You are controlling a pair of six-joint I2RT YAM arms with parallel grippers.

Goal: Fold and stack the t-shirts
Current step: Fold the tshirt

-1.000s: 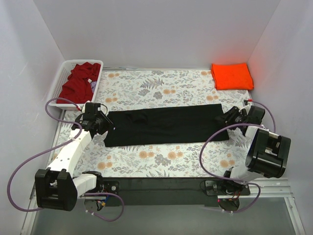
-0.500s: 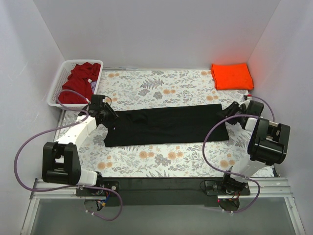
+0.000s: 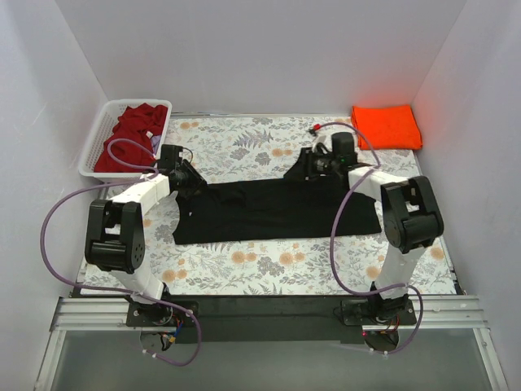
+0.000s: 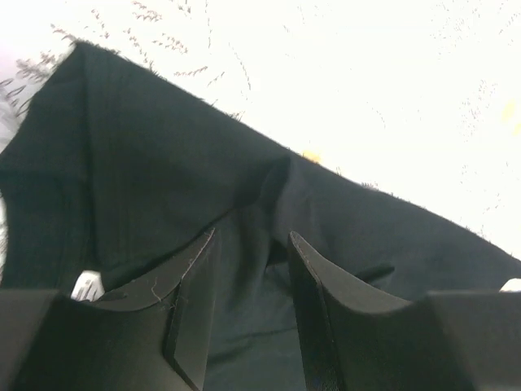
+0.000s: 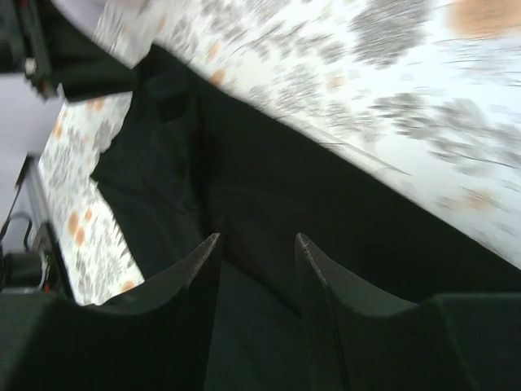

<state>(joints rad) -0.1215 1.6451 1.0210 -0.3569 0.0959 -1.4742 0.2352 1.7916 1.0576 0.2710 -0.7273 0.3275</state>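
The black t-shirt point(image 3: 277, 210) lies folded into a long strip across the middle of the table. My left gripper point(image 3: 194, 179) stands open at its far left corner. In the left wrist view, its fingertips point(image 4: 252, 233) straddle a small ridge of the black cloth point(image 4: 146, 163), beside a white tag point(image 4: 85, 286). My right gripper point(image 3: 299, 169) is open over the strip's far edge, right of the middle. Its jaws point(image 5: 259, 236) are apart above the dark cloth point(image 5: 326, 220). The orange t-shirt point(image 3: 387, 126) lies folded at the back right. The dark red t-shirt point(image 3: 130, 134) is heaped in a basket.
The white slatted basket point(image 3: 92, 151) stands at the back left corner. A floral cloth point(image 3: 269, 269) covers the table. White walls close in the left, back and right sides. Purple cables loop from both arms over the table's sides.
The right arm left the strip's right end and swung to its far edge, going left toward the middle, while the left one stayed at the left end, shifting slightly back. The black shirt has stayed put.
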